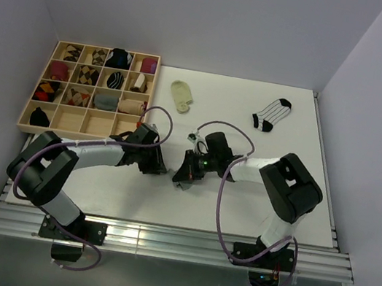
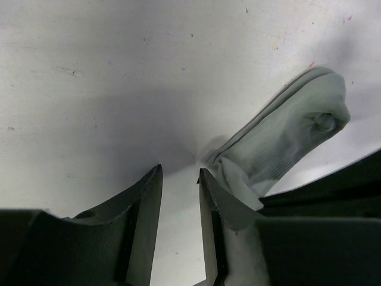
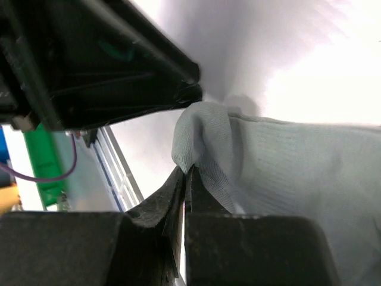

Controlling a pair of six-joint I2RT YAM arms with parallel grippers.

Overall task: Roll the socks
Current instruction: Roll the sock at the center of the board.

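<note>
A pale grey-green sock point(image 2: 286, 137) lies on the white table between my two grippers. My left gripper point(image 2: 180, 170) is open by a narrow gap with only bare table between its fingers; the sock's end lies against the outside of its right finger point(image 2: 229, 202). My right gripper point(image 3: 187, 170) is shut on a fold of the sock's point(image 3: 286, 161) edge. In the top view the left gripper point(image 1: 159, 166) and right gripper point(image 1: 184, 174) almost meet at mid-table, and they hide the sock.
A cream sock point(image 1: 181, 95) and a black-and-white striped sock point(image 1: 271, 114) lie flat at the back of the table. A wooden compartment tray point(image 1: 84, 121) with several rolled socks stands at the back left. The left gripper's black body point(image 3: 119, 59) looms close in the right wrist view.
</note>
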